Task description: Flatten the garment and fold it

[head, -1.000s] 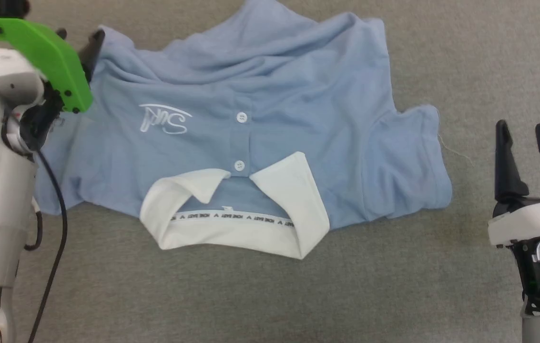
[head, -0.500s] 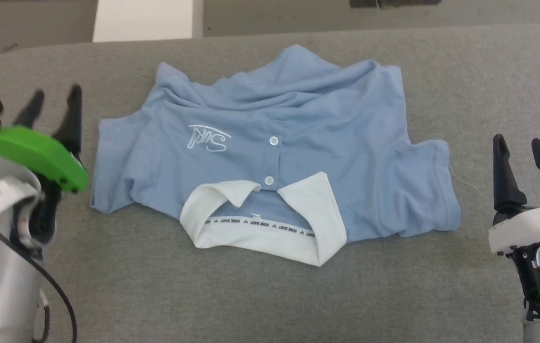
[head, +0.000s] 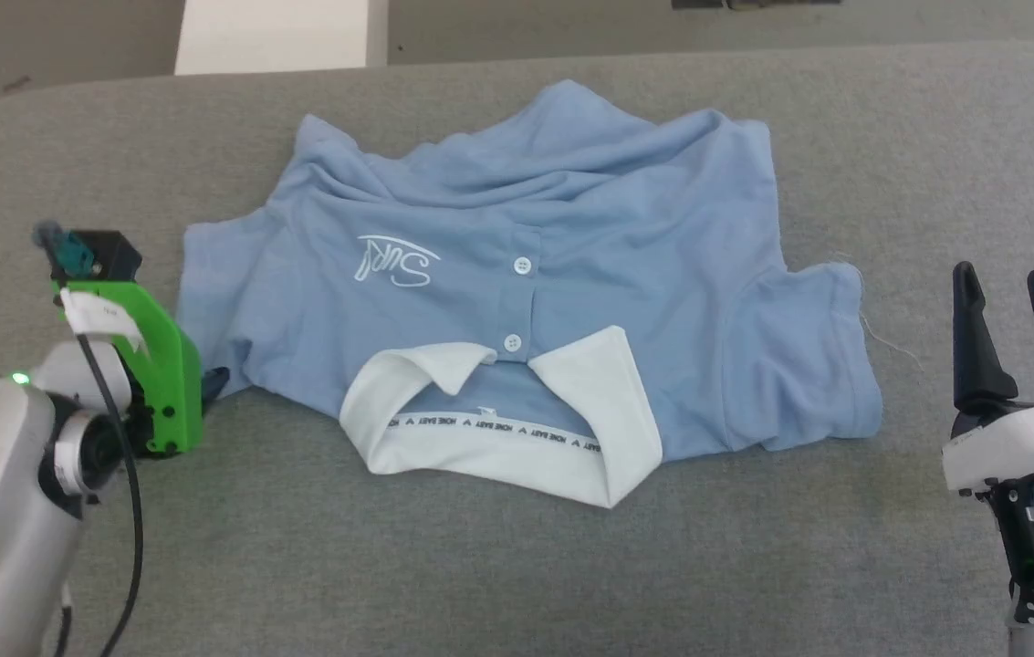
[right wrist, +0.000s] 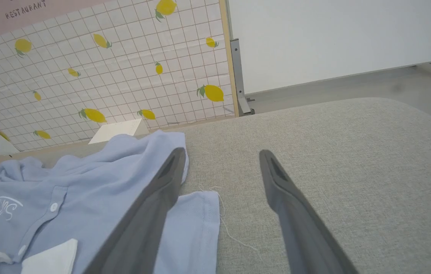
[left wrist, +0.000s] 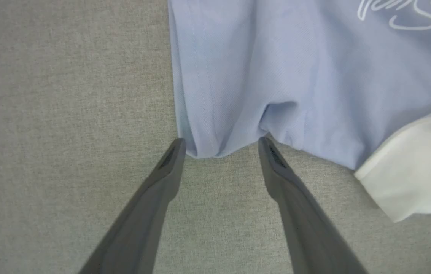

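Observation:
The garment, a light blue polo, lies rumpled on the grey table with its white collar toward me and its hem bunched at the far side. My left gripper points down at the near corner of the sleeve on the left, under its green mount. In the left wrist view this gripper is open, one fingertip on each side of the sleeve corner. My right gripper stands open over bare table, to the right of the other sleeve. The right wrist view shows that gripper with nothing between its fingers.
The table's far edge runs across the top, with a rounded corner at the far left. A white block sits on the floor beyond it. A lemon-patterned wall and a white panel stand behind the table.
The head camera pulled back early on. My left gripper came from the shirt's far left corner to the near left sleeve corner and tipped downward. The right arm has held still.

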Controlling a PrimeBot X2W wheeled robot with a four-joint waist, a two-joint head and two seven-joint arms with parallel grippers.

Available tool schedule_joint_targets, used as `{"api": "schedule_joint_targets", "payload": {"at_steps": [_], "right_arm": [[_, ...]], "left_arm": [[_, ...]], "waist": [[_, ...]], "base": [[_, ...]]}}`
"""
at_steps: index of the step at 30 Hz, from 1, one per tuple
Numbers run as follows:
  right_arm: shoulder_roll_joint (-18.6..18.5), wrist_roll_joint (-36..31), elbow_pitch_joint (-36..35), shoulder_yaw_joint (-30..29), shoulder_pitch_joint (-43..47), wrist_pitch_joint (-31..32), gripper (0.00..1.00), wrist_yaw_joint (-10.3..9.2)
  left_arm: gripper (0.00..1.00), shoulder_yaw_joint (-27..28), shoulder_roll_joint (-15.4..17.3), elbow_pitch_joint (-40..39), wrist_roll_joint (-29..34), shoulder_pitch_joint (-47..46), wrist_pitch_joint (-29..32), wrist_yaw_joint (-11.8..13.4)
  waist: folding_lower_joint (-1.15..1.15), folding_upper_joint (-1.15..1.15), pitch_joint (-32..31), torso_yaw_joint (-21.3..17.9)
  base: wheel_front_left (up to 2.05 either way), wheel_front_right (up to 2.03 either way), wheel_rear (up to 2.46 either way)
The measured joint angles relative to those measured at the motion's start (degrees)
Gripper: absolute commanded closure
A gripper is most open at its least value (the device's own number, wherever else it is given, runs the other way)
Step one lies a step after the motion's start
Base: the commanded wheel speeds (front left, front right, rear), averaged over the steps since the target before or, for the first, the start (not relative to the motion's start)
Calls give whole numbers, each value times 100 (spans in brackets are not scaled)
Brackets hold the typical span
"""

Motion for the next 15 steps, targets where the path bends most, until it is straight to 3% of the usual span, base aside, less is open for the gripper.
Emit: {"api": "schedule_joint_targets", "payload": {"at_steps": [7,13,15], "right_arm": [[0,25,-108,29,-1,-1,0,0],[-1,34,-198,25,-4,-10,0,0],[-1,35,-207,19,-5,-11,0,0]], "left_arm": [[0,-268,186,493,203,-268,318,-35],[0,-181,215,799,86,-380,327,-156],[87,-125,199,834,-23,-382,333,-224]], "waist": [[0,0,250,-147],[0,0,490,-253],[0,0,556,-278]], "base": [[0,0,0],[0,0,0],[0,0,0]]}}
